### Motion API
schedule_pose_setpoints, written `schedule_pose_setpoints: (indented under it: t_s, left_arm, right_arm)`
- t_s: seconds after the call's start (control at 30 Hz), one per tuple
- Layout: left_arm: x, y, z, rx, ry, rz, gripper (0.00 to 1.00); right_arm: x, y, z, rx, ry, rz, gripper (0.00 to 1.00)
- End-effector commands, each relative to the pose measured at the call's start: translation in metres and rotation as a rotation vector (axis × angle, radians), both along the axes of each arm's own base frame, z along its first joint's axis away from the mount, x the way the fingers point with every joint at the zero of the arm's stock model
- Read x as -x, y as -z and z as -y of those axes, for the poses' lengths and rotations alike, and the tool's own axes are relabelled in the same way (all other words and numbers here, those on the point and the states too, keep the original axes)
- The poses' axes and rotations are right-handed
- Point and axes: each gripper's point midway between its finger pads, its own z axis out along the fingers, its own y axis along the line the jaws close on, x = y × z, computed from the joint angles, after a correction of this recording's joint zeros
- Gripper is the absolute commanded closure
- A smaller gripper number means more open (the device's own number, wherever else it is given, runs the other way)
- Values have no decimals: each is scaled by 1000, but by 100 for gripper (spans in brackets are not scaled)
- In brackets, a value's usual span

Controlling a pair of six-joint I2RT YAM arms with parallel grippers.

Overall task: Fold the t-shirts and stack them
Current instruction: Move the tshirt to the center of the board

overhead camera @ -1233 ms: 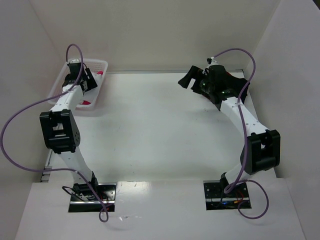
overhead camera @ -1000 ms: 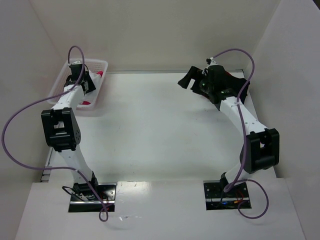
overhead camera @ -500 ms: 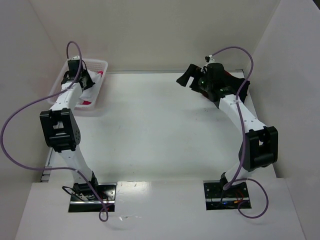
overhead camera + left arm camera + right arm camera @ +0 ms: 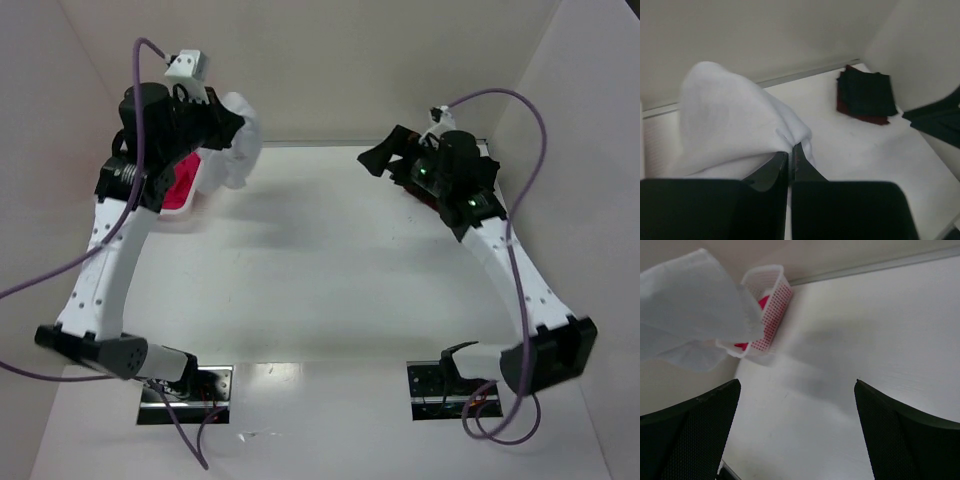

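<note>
- Found left fingers [image 4: 785, 162] pinched shut on a fold of the white shirt [image 4: 730, 120], with cloth draped over and beside them.
- Placed that shirt high at the far left, hanging in the air above the basket [image 4: 774, 315] and clear of the table [image 4: 320, 260]. Judged the high hold as meant to free the cloth from the basket rim before laying it out.
- Noted a pink shirt [image 4: 763, 302] inside the basket, not yet begun.
- Recorded black shirt [image 4: 867, 92] folded square on top of dark red shirt [image 4: 860, 118], red edges showing beneath, in the far right corner of the table. Judged this corner chosen to keep the middle of the table free for folding.
- Found right fingers [image 4: 900, 435] spread wide and gripping nothing, hovering at the far right near those two folded shirts and aimed across the table toward the hanging white shirt. Judged them kept open in readiness to take a second corner.
- Rated progress: two shirts folded and stacked, white in hand, at least one pink left.
- Flagged a risk: single pinch on bunched cloth, and no way to tell which part of the shirt is gripped. Expect need of spreading flat on the table before any fold.
</note>
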Motion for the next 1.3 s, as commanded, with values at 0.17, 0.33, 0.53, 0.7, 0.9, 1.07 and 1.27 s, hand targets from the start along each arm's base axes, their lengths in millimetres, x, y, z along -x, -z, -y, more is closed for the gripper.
schedule_pose_setpoints:
  t_s: [0.17, 0.33, 0.53, 0.7, 0.9, 1.07, 1.27]
  left_arm:
    - [98, 16, 33, 86, 234, -31, 99]
    - [79, 77, 35, 50, 203, -192, 84]
    - [53, 167, 32, -14, 121, -425, 0]
    - [50, 176, 21, -39, 55, -431, 0]
    - [44, 191, -5, -2, -104, -457, 0]
    - [44, 185, -51, 169, -323, -393, 0]
    - [43, 162, -98, 287, -478, -291, 0]
  right_arm:
    - [75, -25, 24, -59, 35, 57, 0]
    - [80, -9, 25, -32, 33, 23, 0]
    - [74, 23, 26, 24, 35, -42, 0]
    - [71, 56, 18, 53, 1, -107, 0]
    - [81, 116, -44, 171, -133, -199, 0]
    - [107, 176, -97, 302, -207, -299, 0]
    - [108, 205, -143, 426, -237, -286, 0]
